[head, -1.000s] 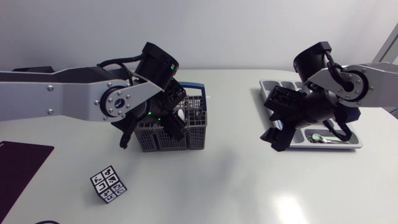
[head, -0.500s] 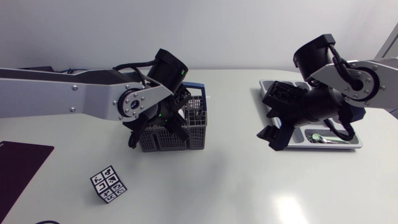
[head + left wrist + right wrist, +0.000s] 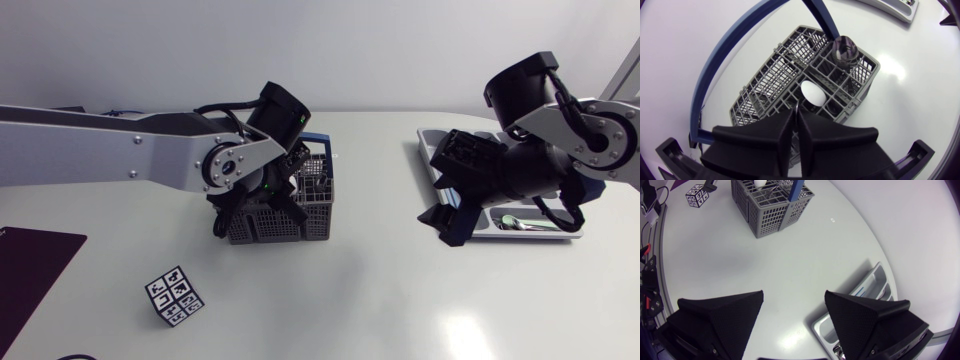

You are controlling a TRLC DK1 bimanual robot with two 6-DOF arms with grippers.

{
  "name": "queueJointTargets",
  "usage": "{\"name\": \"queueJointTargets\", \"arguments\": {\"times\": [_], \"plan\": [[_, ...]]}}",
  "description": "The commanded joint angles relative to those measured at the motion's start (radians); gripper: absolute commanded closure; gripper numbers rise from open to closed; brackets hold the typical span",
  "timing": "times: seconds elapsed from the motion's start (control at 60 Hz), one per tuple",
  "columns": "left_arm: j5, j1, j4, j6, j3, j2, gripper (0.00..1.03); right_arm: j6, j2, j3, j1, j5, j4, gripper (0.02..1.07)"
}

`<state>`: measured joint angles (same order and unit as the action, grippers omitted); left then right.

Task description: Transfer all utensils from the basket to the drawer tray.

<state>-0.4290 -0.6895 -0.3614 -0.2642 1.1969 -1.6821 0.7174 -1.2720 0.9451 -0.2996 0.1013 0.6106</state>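
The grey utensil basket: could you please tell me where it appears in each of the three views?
Head view: the basket stands left of the table's middle, beneath the left hand.
Left wrist view: the basket lies just under and ahead of that hand.
Right wrist view: the basket stands far ahead of the open right hand, across the table.
Shared landmark: the basket's blue handle shows in all three.

You get no readable words, digits or brand marks in any view. The only sign-like marks are black-and-white square code patterns on the faces of the small cube (image 3: 175,295). It also shows far off in the right wrist view, where the patterns carry no legible characters.
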Motion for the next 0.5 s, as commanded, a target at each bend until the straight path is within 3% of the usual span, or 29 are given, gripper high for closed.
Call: {"name": "queueJointTargets", "arguments": {"times": [0.0, 0.483], "plan": [[-0.005, -0.012, -0.022, 0.011, 0.015, 0.009, 1.0, -0.007, 0.016, -0.026, -0.006, 0.001, 0.015, 0.18], [-0.099, -0.051, -0.016, -0.027, -0.017, 0.104, 1.0, -0.009, 0.065, -0.046, -0.03, 0.0, 0.032, 0.18]]}}
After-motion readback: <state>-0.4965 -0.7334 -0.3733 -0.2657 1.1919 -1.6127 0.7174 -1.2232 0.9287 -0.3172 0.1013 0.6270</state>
